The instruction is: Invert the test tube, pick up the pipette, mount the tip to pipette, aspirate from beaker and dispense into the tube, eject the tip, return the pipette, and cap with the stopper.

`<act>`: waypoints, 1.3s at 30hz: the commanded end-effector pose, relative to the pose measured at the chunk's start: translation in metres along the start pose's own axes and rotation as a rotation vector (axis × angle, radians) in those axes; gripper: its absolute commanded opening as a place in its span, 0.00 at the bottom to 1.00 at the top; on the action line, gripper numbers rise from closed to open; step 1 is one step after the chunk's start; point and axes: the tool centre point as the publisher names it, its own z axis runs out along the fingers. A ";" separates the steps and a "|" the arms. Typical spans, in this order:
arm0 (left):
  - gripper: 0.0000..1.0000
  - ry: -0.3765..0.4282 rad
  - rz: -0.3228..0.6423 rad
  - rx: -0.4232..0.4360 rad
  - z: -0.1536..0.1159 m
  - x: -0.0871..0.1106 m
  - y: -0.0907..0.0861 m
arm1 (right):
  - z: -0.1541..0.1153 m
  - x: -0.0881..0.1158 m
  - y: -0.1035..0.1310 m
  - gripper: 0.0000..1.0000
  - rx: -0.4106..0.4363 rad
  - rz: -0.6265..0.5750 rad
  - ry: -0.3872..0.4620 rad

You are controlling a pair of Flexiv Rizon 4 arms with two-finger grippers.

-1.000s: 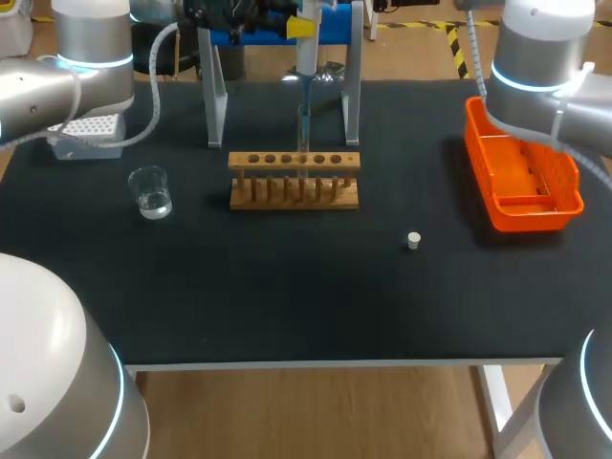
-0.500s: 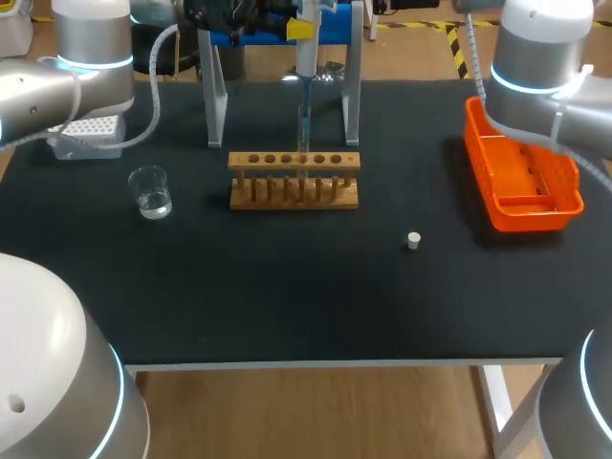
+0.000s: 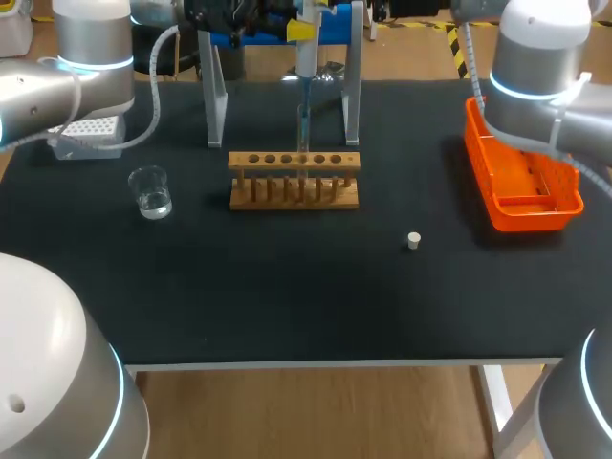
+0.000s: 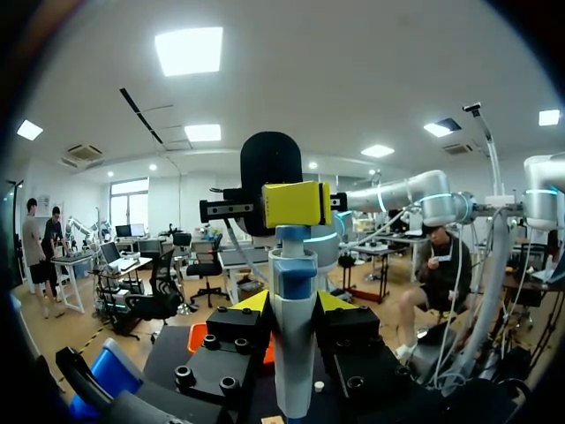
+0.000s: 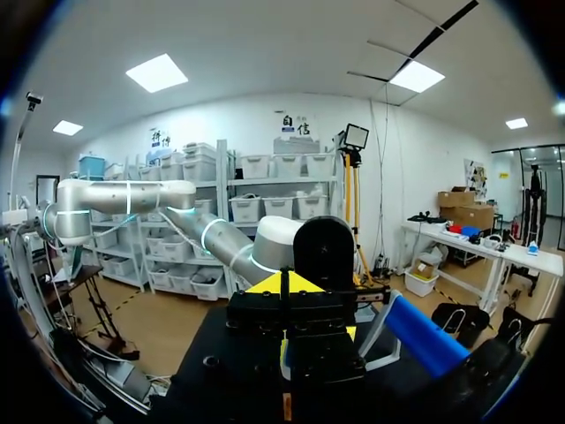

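My left gripper is shut on the white pipette, one yellow tip on each side of its body. In the head view the pipette hangs upright inside the metal stand. Its thin tip points down into a test tube that stands in the wooden rack. My right gripper is shut, and its yellow tips sit right over the pipette's top end. They show pressed together in the right wrist view. The beaker with some liquid stands left of the rack. The white stopper lies in front of the rack, to its right.
A tip box sits at the back left under my left arm. An orange basket stands at the right edge. The stand's metal legs rise behind the rack on both sides.
My right arm's elbow has shifted a little. The pipette, my left gripper and the things on the table stay where they were.
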 end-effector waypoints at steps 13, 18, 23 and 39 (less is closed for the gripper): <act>0.00 0.007 0.001 0.002 -0.002 -0.003 -0.004 | 0.000 0.002 -0.015 0.00 0.000 0.013 0.004; 0.00 0.007 0.001 0.002 -0.002 -0.003 -0.004 | -0.002 0.003 -0.006 0.00 -0.022 -0.009 0.002; 0.00 0.007 0.001 0.002 -0.002 -0.003 -0.004 | -0.009 0.004 0.014 0.00 -0.051 -0.055 -0.007; 0.00 0.007 0.001 0.002 -0.002 -0.003 -0.004 | -0.087 0.020 0.031 1.00 -0.177 -0.287 -0.067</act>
